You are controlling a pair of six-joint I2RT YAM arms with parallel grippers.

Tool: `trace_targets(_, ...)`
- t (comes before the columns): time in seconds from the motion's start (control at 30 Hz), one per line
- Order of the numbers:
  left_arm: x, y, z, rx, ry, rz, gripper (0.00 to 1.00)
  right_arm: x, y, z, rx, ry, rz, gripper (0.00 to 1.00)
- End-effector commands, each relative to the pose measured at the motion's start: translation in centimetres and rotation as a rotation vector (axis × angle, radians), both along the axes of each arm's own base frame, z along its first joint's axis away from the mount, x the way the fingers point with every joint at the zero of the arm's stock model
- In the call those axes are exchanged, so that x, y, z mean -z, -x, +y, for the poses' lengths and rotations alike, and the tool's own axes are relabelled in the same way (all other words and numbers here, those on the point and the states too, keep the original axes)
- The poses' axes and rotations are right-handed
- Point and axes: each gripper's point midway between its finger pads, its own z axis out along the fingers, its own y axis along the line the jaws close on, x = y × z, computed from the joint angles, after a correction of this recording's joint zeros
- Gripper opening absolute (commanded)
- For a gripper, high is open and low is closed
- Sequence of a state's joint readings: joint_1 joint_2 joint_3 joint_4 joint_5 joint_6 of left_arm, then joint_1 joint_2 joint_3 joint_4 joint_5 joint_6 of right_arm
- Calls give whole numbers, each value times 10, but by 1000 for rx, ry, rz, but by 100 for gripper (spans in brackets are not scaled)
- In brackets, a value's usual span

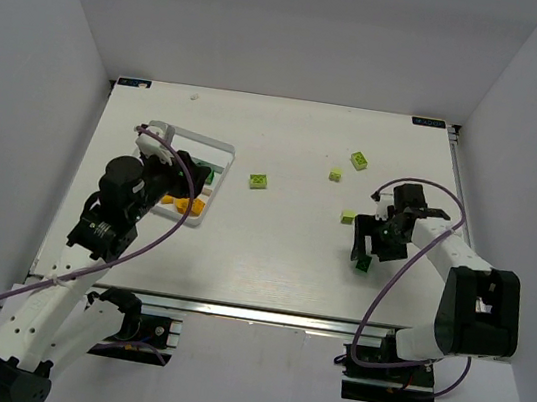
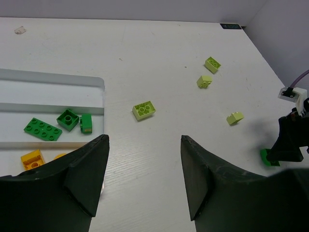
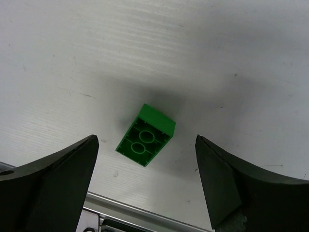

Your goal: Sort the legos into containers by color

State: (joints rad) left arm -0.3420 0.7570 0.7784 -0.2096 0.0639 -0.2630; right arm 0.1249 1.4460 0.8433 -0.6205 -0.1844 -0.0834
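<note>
- The right claw (image 1: 371,249) hangs over the near right part of the table (image 1: 260,260). Its jaws are spread wide and hold nothing.
- A dark green brick (image 3: 146,136) lies on the table straight under it — in the wrist view it sits in the gap between the two fingers, touching neither.
- The brick's long axis runs on a slant, from lower left to upper right in that view. It is therefore skewed to the line along which the jaws close. My judgement is that the wrist needs a turn before it drops, or the pinch may catch the corners and spin the brick.
- A face with two rings points up at the camera; I cannot tell whether these are studs or the hollow underside.
- The right arm is by far the nearer one. The left claw (image 2: 144,145) hovers by the tray (image 2: 58,75) on the left side, well apart from this brick, with its jaws also wide and bare.
- The tray already holds dark green pieces (image 2: 42,129) in one section and orange ones (image 2: 31,158) in the section nearer the arm — so this brick likely has to go leftward across the table.
- Four lime bricks (image 2: 144,110) lie loose between the tray and the right arm.
- No brand shows on any brick. A small dark tag (image 2: 231,26) at the far right corner is too small to read.
</note>
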Motion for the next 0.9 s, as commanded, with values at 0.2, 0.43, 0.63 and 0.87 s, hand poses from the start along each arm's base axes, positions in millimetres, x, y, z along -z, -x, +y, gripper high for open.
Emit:
trace_targets(0.2, -9, 4, 2, 0, 16, -36, 71, 3, -19, 8, 109, 2, -19, 81)
trace_targets(0.43, -8, 3, 2, -3, 14, -32, 71, 14, -15, 9, 132, 20, 29, 75)
trace_targets(0.63, -7, 3, 2, -1, 16, -31, 71, 18, -15, 9, 141, 27, 41, 56)
trace_targets(0.87, -11, 5, 3, -3, 23, -44, 71, 7, -22, 16, 82, 13, 18, 16)
